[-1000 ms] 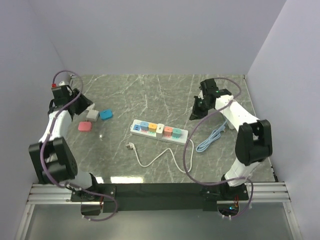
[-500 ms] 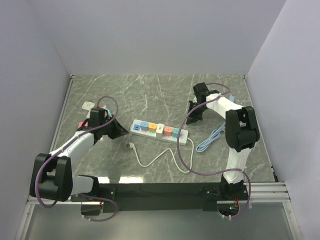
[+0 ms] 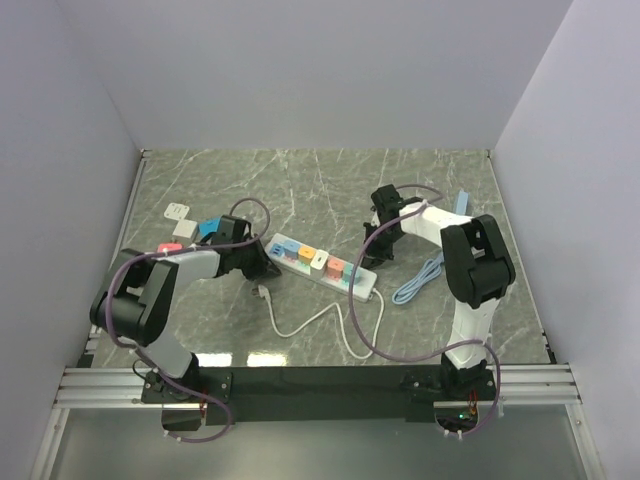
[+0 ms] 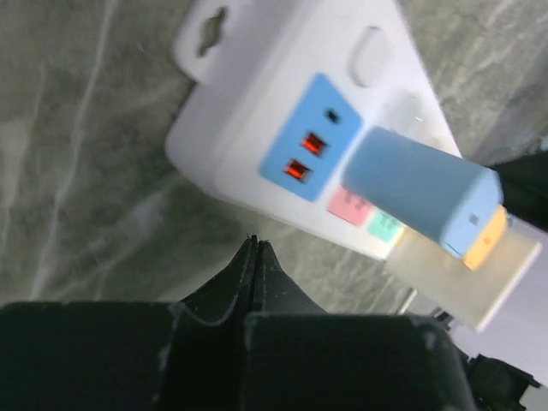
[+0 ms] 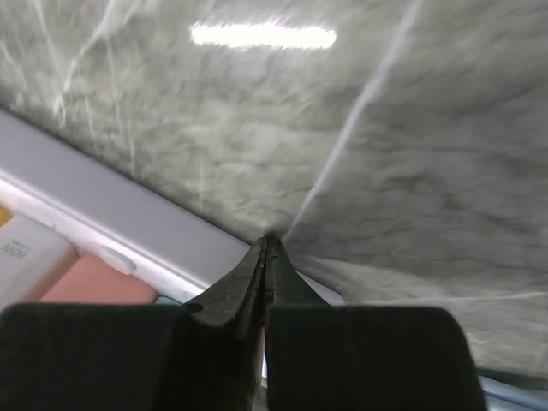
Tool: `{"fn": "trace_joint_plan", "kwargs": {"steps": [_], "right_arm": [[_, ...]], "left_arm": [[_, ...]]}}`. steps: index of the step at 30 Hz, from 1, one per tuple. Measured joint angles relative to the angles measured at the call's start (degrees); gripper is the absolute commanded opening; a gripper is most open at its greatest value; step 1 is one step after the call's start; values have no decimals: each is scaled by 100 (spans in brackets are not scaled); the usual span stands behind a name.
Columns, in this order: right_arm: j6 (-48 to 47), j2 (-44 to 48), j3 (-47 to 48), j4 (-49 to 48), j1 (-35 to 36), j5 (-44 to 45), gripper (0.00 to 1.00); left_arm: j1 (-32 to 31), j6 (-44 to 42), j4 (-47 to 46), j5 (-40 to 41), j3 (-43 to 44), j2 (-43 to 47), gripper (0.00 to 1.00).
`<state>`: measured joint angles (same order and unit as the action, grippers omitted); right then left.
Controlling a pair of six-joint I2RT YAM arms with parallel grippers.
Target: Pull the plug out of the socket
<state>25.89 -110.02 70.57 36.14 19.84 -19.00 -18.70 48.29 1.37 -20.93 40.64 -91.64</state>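
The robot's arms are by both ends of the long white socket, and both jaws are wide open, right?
Not quite. The arms are by both ends of the socket, but both jaws are shut, with their tips pressed together and nothing between them. Each wrist view shows it.

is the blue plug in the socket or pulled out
In: the blue plug stands seated in the socket, and the shut left tool holds nothing.
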Motion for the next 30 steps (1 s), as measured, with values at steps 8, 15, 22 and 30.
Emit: {"fn": "trace_joint_plan", "kwargs": {"steps": [8, 15, 22, 30], "right_arm": [[52, 269, -487, -258, 586, -348, 0], [415, 479, -813, -470, 1333, -859, 0], [669, 509, -756, -654, 1576, -1211, 0], [841, 1060, -531, -238, 1449, -398, 53]], "left_arm": [[0, -219, -109, -2, 501, -605, 0], [-11, -321, -111, -24, 1322, -1248, 1], [-28, -407, -160, -330, 1891, -1633, 1], [-22, -949, 544, -144, 2260, -1362, 32]]}}
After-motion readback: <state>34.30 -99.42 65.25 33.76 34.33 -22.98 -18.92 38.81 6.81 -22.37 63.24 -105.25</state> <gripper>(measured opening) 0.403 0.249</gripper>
